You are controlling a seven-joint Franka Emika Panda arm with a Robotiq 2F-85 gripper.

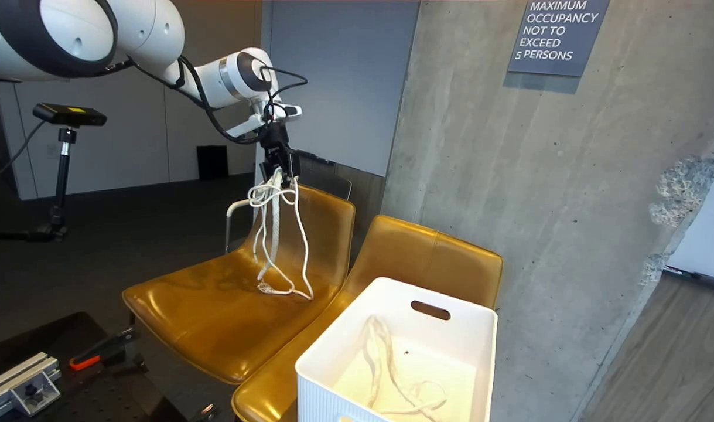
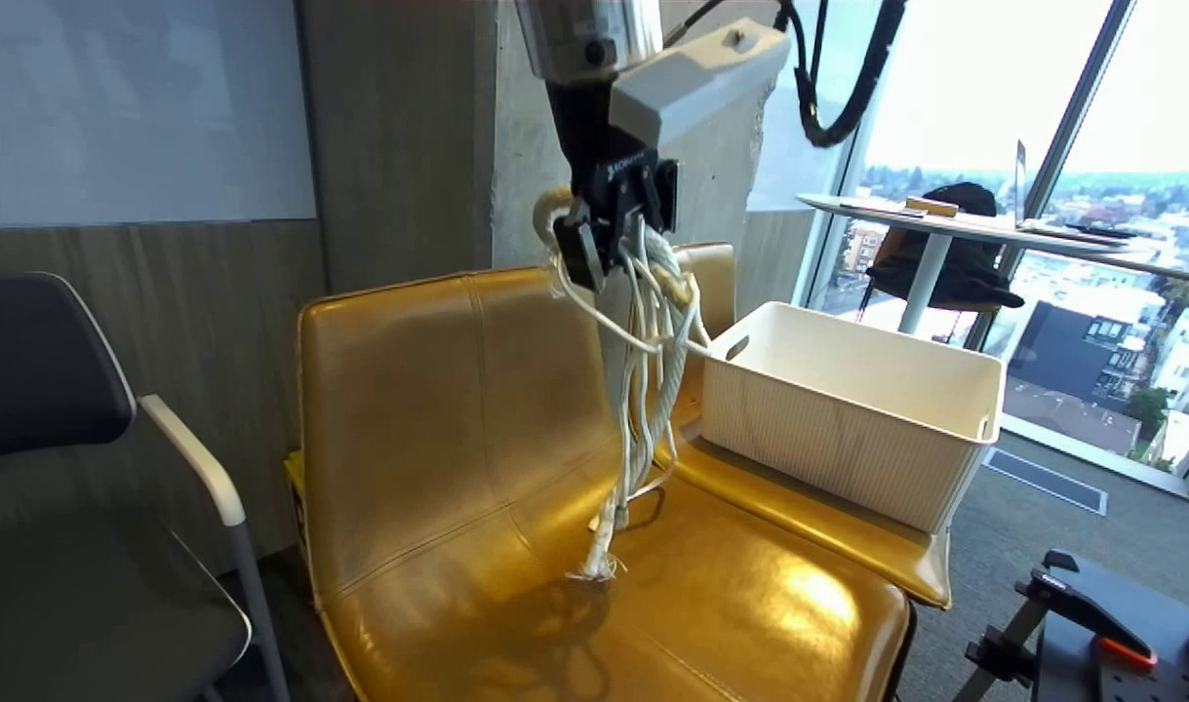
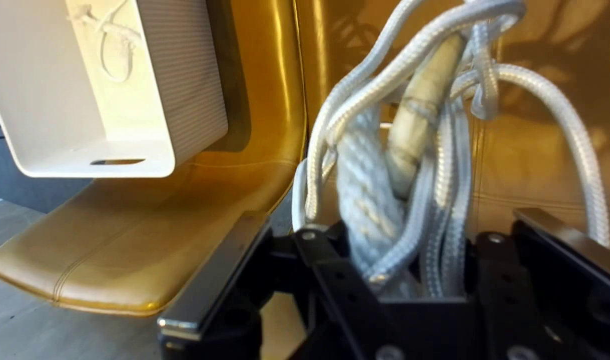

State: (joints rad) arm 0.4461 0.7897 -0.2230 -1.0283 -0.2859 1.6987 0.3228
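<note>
My gripper is shut on a bundle of white ropes, above a tan leather chair. In the wrist view, a thick braided rope and several thinner cords run down between the fingers. A yellowed piece shows among them. Loops stick out to the sides, and long strands dangle over the seat, one ending in a frayed tip. Whether any end touches the leather I cannot tell. The fingertips are partly hidden by rope in both exterior views.
A white ribbed bin stands on the adjoining tan chair, with more white rope inside. Behind is a concrete pillar. A grey armchair, a camera stand and a dark table with tools surround the chairs.
</note>
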